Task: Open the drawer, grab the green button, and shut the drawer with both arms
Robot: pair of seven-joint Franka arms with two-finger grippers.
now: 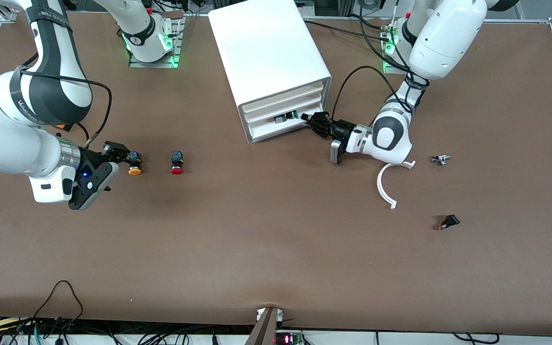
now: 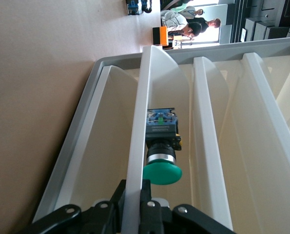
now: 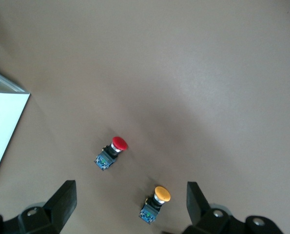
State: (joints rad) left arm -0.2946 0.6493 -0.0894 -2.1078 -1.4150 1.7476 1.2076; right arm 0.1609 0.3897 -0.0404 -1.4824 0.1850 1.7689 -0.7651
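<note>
**Front view with both wrist views: start of the drawer pull.** The white cabinet (image 1: 266, 52) stands at twelve o'clock on the worktop (image 1: 257, 249), its open face turned toward about six o'clock in the front view. The left pincer (image 1: 310, 117) reaches in from about four o'clock of that face. In the left wrist view the left pincer (image 2: 132, 192) is clamped on the thin front lip of the drawer (image 2: 137, 122), one finger on each side of it. The green-capped button (image 2: 162, 146) lies on its side in that drawer, cap toward the left pincer and just inside the lip. In the front view the button (image 1: 285, 116) shows through the cabinet face, low in the stack, and the drawer (image 1: 276, 125) looks barely drawn out, if at all.

The right pincer (image 1: 118, 160) waits spread wide and empty over the worktop at nine o'clock, beside the yellow-capped button (image 1: 134, 165). The red-capped button (image 1: 177, 163) lies at three o'clock of that one.

*Technique.* The grip sits toward one end of the lip, so an angled pull would probably rack the tray in its runners or drag the light cabinet. Draw straight along the runners, toward about six o'clock, slowly and level. The button lies loose and will likely roll if jerked. Stop once the button is clear of the tray above it. A white curved strip (image 1: 386, 184) lies at five o'clock of the left pincer, so keep the wrist above it.
</note>
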